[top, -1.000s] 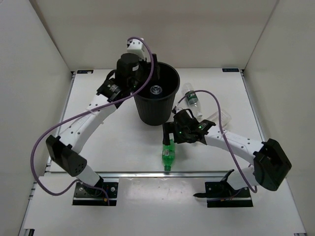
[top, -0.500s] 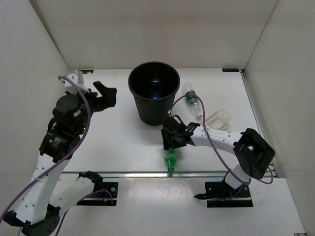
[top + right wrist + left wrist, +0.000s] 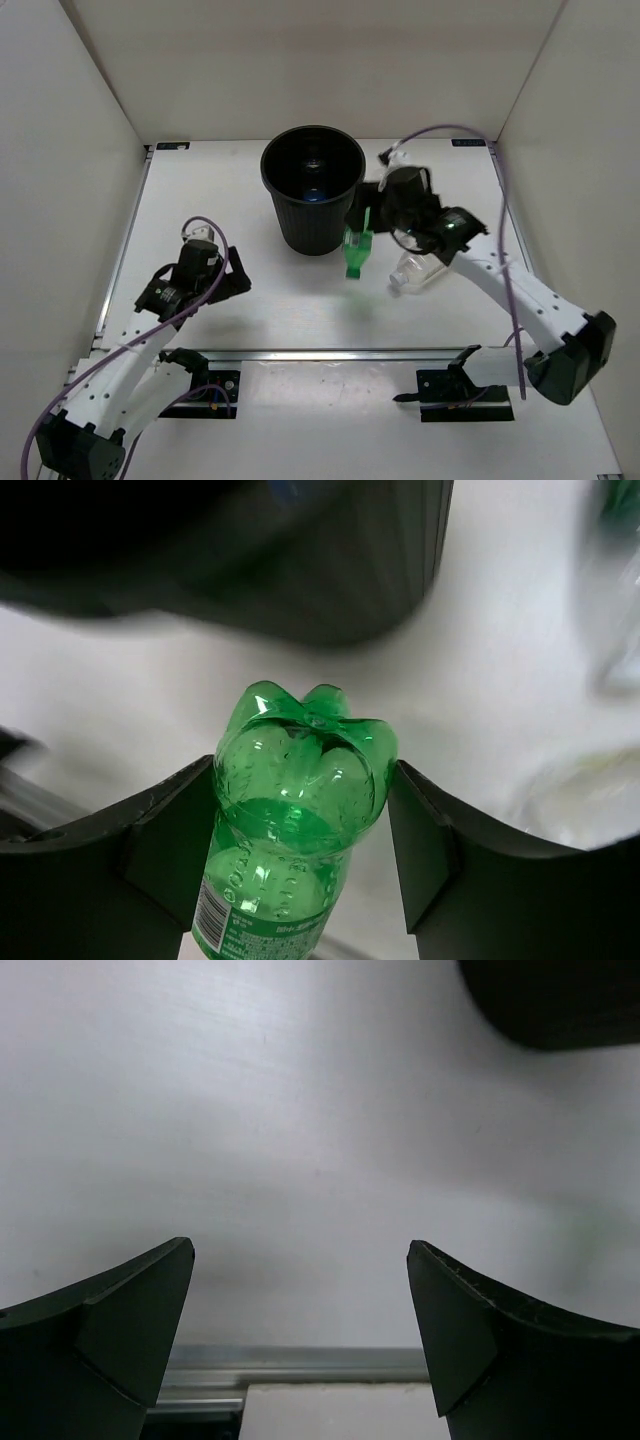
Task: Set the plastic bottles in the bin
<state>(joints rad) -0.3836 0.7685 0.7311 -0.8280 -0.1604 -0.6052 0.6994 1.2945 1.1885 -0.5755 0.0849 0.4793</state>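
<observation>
My right gripper (image 3: 362,228) is shut on the all-green plastic bottle (image 3: 355,258), which hangs cap-down just right of the black bin (image 3: 285,225), below its rim. In the right wrist view the green bottle (image 3: 305,780) fills the gap between both fingers (image 3: 170,830), with the bin's wall (image 3: 330,570) behind it. A larger clear bottle (image 3: 415,272) lies on the table under the right arm. Something clear with blue (image 3: 315,192) lies inside the bin. My left gripper (image 3: 236,281) stands open and empty (image 3: 300,1250) low over the front left of the table.
White walls close in the table on the left, back and right. An aluminium rail (image 3: 330,354) runs along the near edge, seen close up past the left fingers (image 3: 290,1365). The bin's base (image 3: 560,1000) shows at the top right of the left wrist view.
The right arm has lifted the green bottle from the front of the table up to the bin's right side. The left arm has drawn back to the front left and lowered.
</observation>
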